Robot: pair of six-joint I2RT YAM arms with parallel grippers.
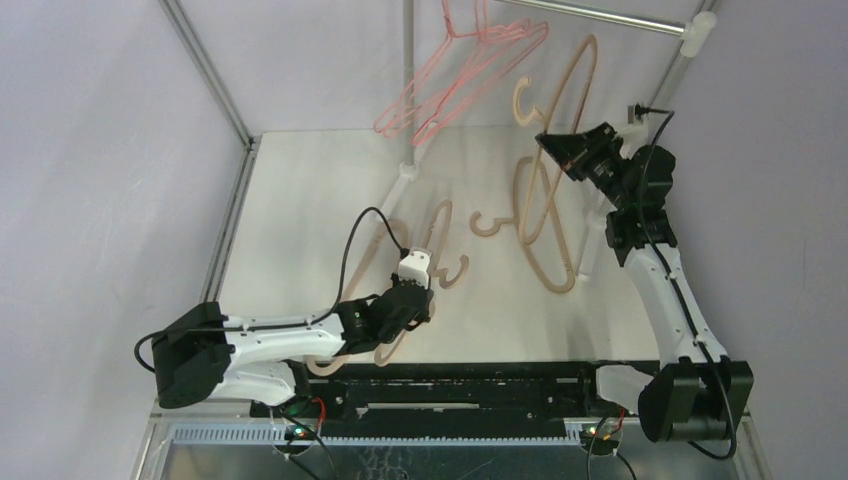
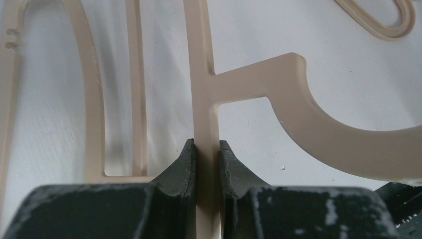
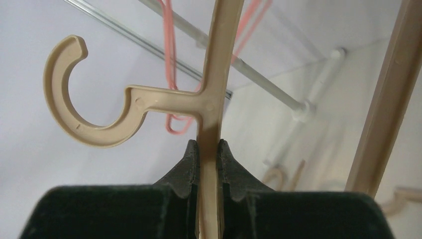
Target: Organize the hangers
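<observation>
My left gripper is low over the table, shut on the body bar of a beige hanger that is held tilted off the table. In the left wrist view the jaws clamp its straight bar, with the hook curving off to the right. My right gripper is raised at the back right, shut on a second beige hanger held up in the air. In the right wrist view that hanger's hook points left, below the rack pole. Pink wire hangers hang on the rack.
A third beige hanger lies on the white table between the arms. The rack's horizontal pole crosses the top, a vertical pole stands at the back middle, and slanted poles frame the left side.
</observation>
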